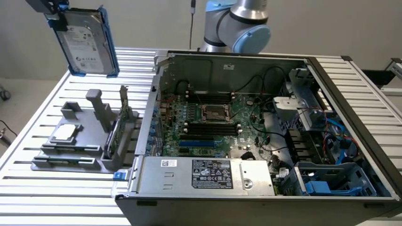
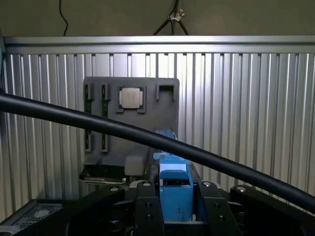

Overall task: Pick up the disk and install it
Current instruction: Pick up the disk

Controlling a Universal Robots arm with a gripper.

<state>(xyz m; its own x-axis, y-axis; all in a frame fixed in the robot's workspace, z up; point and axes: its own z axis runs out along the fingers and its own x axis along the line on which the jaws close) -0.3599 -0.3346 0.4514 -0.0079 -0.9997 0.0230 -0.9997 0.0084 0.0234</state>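
We see the disk (image 1: 86, 41), a flat silver-grey metal slab with a white label in a blue plastic frame. It hangs nearly upright and slightly tilted, high above the ribbed aluminium table (image 1: 37, 108) at the exterior view's far left. The black gripper (image 1: 41, 5) is clamped on its top end; in the wrist view its fingers (image 2: 147, 211) flank the blue frame. Below sits a matte grey holder (image 1: 75, 141), with the open computer case (image 1: 251, 122) to its right. The arm's blue-capped joint (image 1: 250, 37) stands beyond the case's far wall.
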